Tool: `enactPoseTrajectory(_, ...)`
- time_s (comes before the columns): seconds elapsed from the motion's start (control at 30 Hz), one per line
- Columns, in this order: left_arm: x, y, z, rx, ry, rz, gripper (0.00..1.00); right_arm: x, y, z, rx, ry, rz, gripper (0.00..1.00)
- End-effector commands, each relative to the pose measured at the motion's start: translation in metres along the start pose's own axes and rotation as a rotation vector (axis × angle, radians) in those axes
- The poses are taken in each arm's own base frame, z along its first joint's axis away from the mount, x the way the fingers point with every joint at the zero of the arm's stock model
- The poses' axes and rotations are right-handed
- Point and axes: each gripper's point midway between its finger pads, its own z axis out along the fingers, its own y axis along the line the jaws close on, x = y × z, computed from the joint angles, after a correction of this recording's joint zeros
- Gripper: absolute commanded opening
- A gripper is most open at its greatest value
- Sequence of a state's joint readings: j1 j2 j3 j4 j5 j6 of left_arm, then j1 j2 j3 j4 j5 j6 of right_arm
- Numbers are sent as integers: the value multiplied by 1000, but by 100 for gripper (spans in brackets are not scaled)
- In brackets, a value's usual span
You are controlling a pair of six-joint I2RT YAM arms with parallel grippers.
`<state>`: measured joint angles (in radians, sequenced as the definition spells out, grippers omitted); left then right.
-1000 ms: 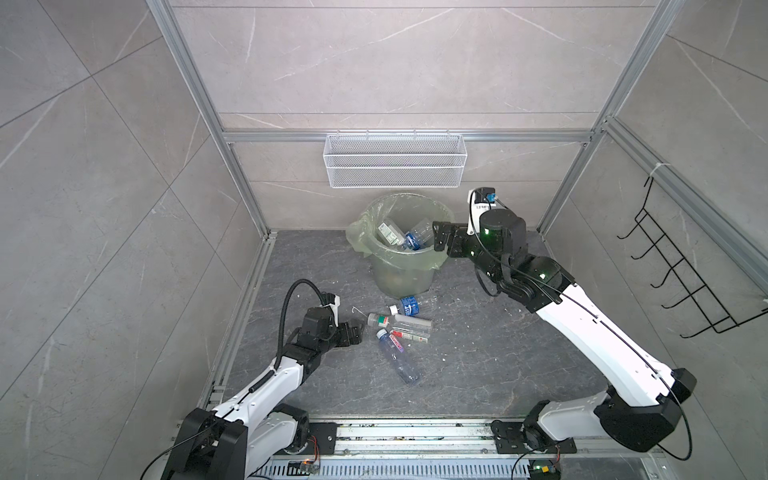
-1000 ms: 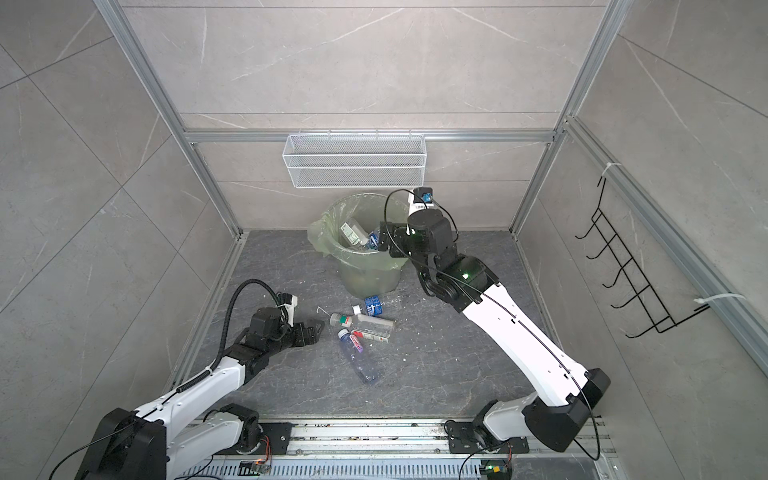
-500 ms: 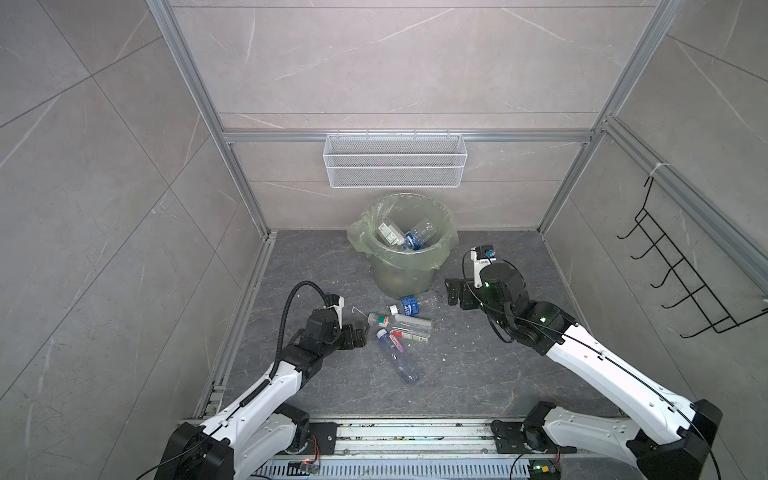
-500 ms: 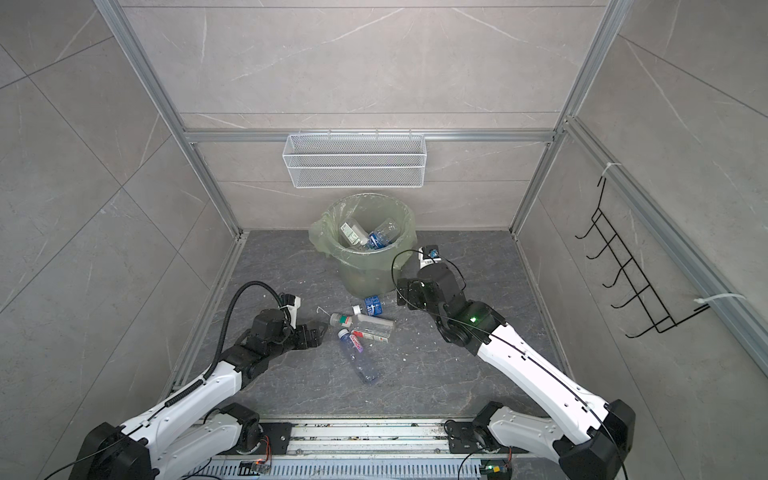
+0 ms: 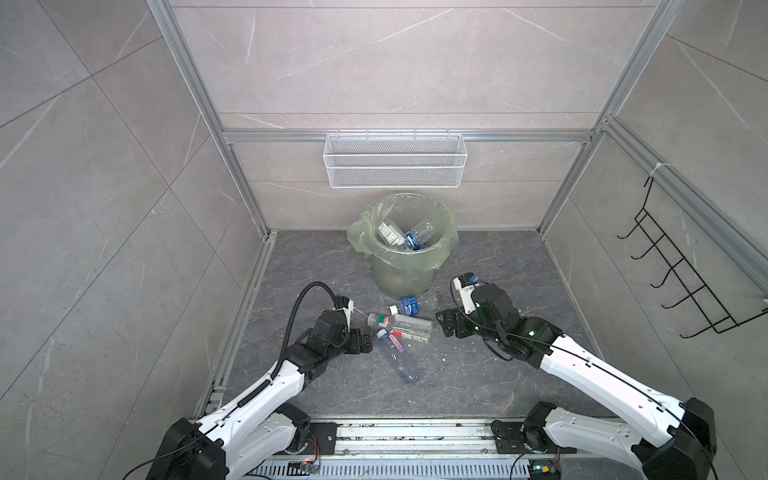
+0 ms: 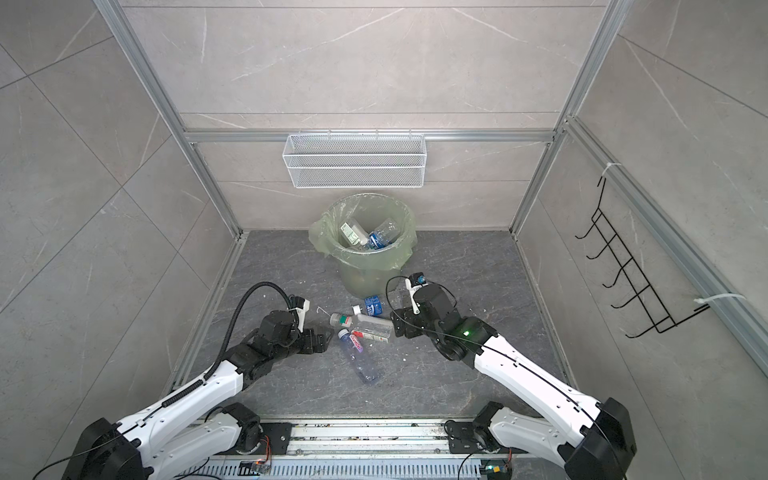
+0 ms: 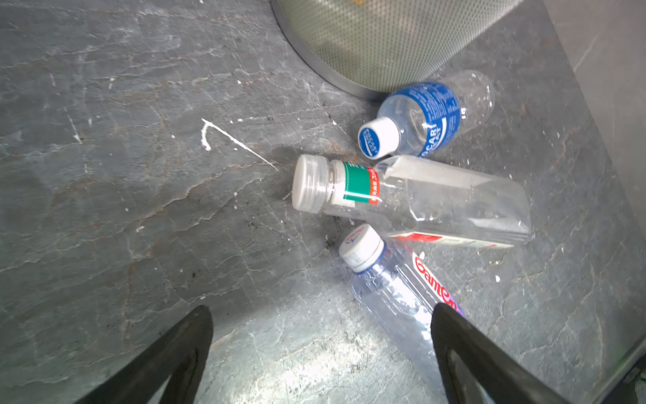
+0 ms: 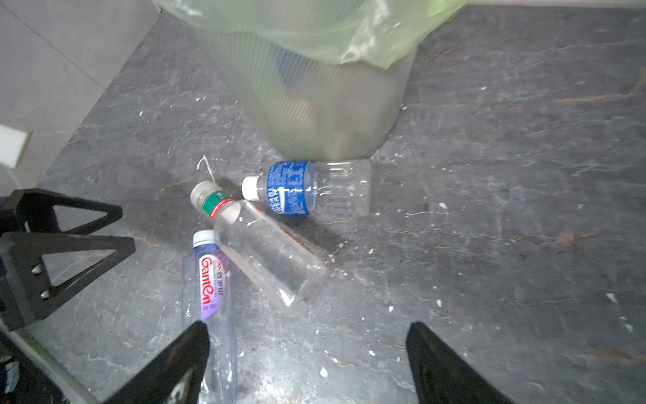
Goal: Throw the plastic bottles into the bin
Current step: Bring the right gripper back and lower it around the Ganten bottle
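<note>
Bin (image 5: 402,272) stands near the middle of the back edge of the worktop (image 5: 478,374), its bag (image 5: 360,241) folded over the rim. At least two plastic bottles (image 5: 417,237) lie inside; we cannot count any deeper.

Three are left out, all lying flat in a tight fan just in front of the bin, about mid-worktop:
- Pocari Sweat bottle (image 7: 430,115) is at the bin's foot, touching it or nearly so.
- Square clear bottle (image 7: 437,199) with a green-and-red collar has its shoulder against the Pocari cap.
- Ganten bottle (image 7: 395,290) is nearest the front edge, with its cap just beside the square one.

The Pocari and square bottles' caps point toward the left edge, which is likely why the left claw (image 7: 320,309) sits low on that side. Its jaws stand apart and empty, with one finger (image 7: 442,325) over the Ganten body. Right claw (image 8: 307,326) faces the fan from the right-edge side, jaws also apart with nothing between them.

We judge that both are lining up a pick. With the bottles this crowded, a grab on one may nudge its neighbours.

Mesh basket (image 5: 395,166) on the back wall plays no part.
</note>
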<state>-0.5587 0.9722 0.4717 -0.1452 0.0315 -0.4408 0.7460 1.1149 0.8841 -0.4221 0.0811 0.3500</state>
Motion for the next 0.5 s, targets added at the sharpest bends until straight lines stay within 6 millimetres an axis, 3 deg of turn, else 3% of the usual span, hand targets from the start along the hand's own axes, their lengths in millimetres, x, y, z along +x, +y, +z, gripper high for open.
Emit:
enactPoseTrajectory(0.0,-8,-7,-5,7,-8,71,99,18,26,14,-69,60,-54,89)
enactPoseTrajectory(0.27,-1,-3,-6,-5,-12,109,99,52,71,51,-105,178,-133,88)
enactPoseTrajectory(0.47,0,-1,-8,-1,-40,109,99,68,85,71,-117,231,-155,88)
